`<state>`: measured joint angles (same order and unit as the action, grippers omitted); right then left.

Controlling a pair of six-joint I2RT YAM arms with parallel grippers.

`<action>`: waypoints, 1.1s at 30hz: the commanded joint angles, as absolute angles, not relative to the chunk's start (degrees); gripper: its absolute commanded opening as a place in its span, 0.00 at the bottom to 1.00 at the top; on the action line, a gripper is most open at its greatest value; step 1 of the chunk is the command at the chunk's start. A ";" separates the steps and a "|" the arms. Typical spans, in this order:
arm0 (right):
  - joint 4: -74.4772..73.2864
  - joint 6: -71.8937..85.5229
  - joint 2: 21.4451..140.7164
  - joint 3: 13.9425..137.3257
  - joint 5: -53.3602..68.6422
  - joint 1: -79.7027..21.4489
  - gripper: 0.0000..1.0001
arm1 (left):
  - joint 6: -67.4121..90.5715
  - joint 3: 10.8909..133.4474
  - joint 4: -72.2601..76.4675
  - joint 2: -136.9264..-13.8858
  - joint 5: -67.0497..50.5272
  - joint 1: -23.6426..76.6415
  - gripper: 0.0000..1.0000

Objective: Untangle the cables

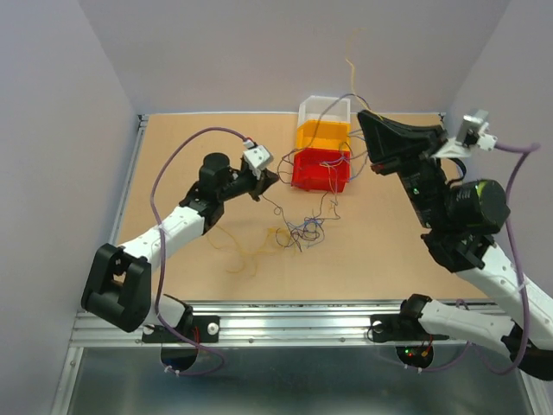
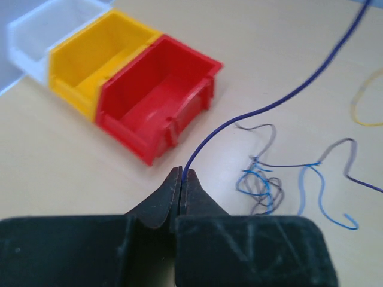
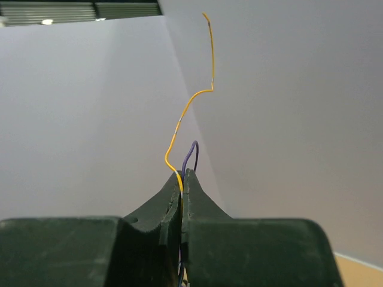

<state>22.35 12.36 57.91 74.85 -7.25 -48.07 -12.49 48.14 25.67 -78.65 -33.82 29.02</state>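
Note:
A knot of thin cables (image 1: 301, 232) lies mid-table; in the left wrist view the tangle (image 2: 260, 182) is blue and grey. My left gripper (image 1: 270, 179) (image 2: 181, 173) is shut on a dark blue cable (image 2: 281, 98) that runs up to the right. My right gripper (image 1: 363, 117) (image 3: 182, 174) is raised near the bins, pointing at the back wall. It is shut on a yellow-orange cable (image 3: 192, 98) and a purple cable (image 3: 191, 152). The yellow end (image 1: 350, 60) sticks up above it.
Three small bins stand in a row at the back centre: white (image 1: 324, 111), yellow (image 1: 321, 136) and red (image 1: 320, 170); they also show in the left wrist view (image 2: 158, 95). Loose yellow strands (image 1: 251, 251) lie left of the knot. Walls enclose the table.

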 commanded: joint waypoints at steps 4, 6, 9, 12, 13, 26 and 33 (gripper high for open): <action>19.43 8.96 34.83 52.76 -37.30 -48.16 0.01 | -5.19 52.55 24.26 -72.34 -29.44 13.20 0.00; 17.15 9.67 26.33 46.97 -44.08 -48.16 0.01 | -4.22 53.69 22.86 -70.85 -29.70 8.45 0.00; 14.77 11.16 17.69 40.36 -49.81 -48.16 0.01 | -3.52 54.75 21.88 -68.65 -30.15 3.61 0.00; 10.65 12.74 8.63 36.92 -55.10 -48.16 0.00 | -2.81 57.12 19.43 -67.68 -30.49 1.32 0.00; 8.55 13.09 6.61 35.35 -53.98 -48.16 0.00 | -3.16 58.78 18.12 -67.50 -31.19 1.32 0.00; 1.75 18.91 33.90 33.22 -35.79 -48.08 0.92 | -3.08 82.34 8.27 -70.13 -47.35 1.41 0.00; 18.87 6.61 52.71 38.74 -13.47 -48.08 0.99 | 2.46 92.80 7.82 -71.19 -52.73 2.46 0.00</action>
<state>6.04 13.15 47.07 33.82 -26.52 -48.07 -1.19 88.05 7.38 -71.11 -47.99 1.56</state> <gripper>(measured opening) 0.987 0.040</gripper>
